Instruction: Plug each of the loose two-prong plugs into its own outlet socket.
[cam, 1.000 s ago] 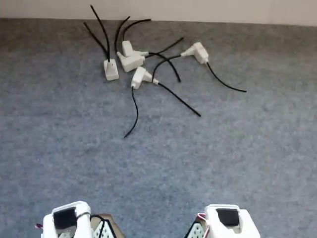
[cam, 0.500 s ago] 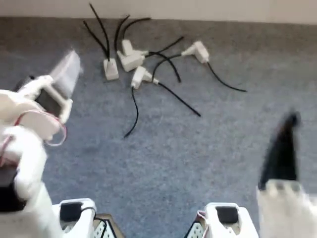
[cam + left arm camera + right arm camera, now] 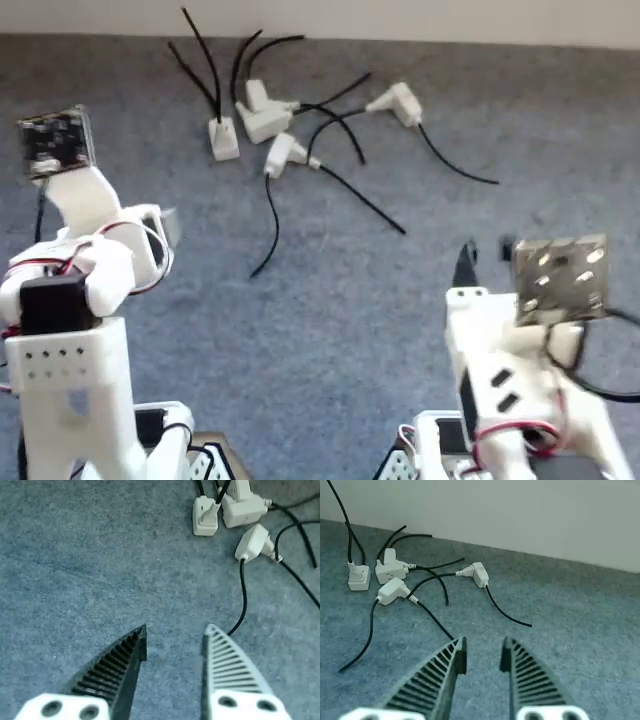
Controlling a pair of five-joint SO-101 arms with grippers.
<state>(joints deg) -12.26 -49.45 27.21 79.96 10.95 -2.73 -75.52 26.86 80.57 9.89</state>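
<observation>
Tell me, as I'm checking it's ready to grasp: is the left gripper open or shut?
Open. The left gripper has its tips well apart in its wrist view, grey carpet showing between them, nothing held.

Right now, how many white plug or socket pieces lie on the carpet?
5: the leftmost piece, two touching middle pieces, the nearest piece, the rightmost piece. Cords may hide more.

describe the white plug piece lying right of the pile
The white plug piece looks like hard plastic: a blocky body with a narrower nose toward the pile. It lies on the grey carpet, apart from that pile. A black cord leaves each end. Nothing else touches it.
</observation>
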